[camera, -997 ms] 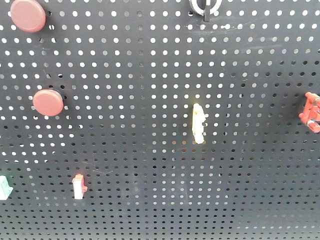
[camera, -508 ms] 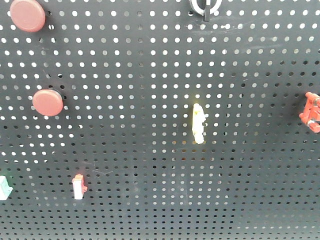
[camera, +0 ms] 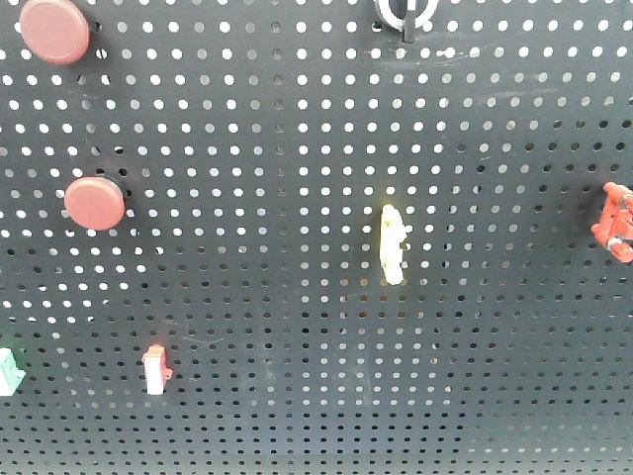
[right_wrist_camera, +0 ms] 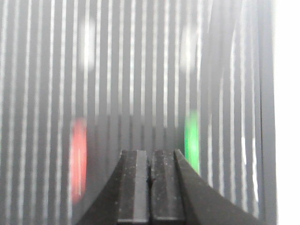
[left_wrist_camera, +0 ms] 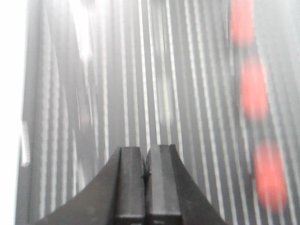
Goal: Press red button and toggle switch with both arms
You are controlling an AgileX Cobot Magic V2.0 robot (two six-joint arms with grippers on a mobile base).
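Nothing on the black perforated metal board (camera: 514, 327) has shifted in the front-facing view over the last second: every fitting sits where it did, and no arm enters that view.

At the top edge, right of centre, the small silvery-white ring toggle switch (camera: 406, 12) with its short black lever is cut off by the frame. A round flat red push button (camera: 54, 30) sits in the upper left corner, and a second round red button (camera: 95, 203) is below it at mid-left (which one the task means I cannot tell). Other fittings are a pale yellow upright lever (camera: 393, 244) near the centre, a small red-and-white rocker switch (camera: 155, 370) at lower left and a red clamp-like fitting (camera: 615, 222) at the right edge.

Both wrist views are smeared into vertical streaks. The left gripper (left_wrist_camera: 146, 183) has its two dark fingers pressed together with nothing between them, red smears (left_wrist_camera: 253, 89) lying at the right of its frame. The right gripper (right_wrist_camera: 150, 187) is likewise closed and empty, with a red smear (right_wrist_camera: 78, 157) at lower left and a green smear (right_wrist_camera: 191, 140) right of centre.

Neither gripper visibly touches a control, so I judge both the press and the toggle as yet undone.
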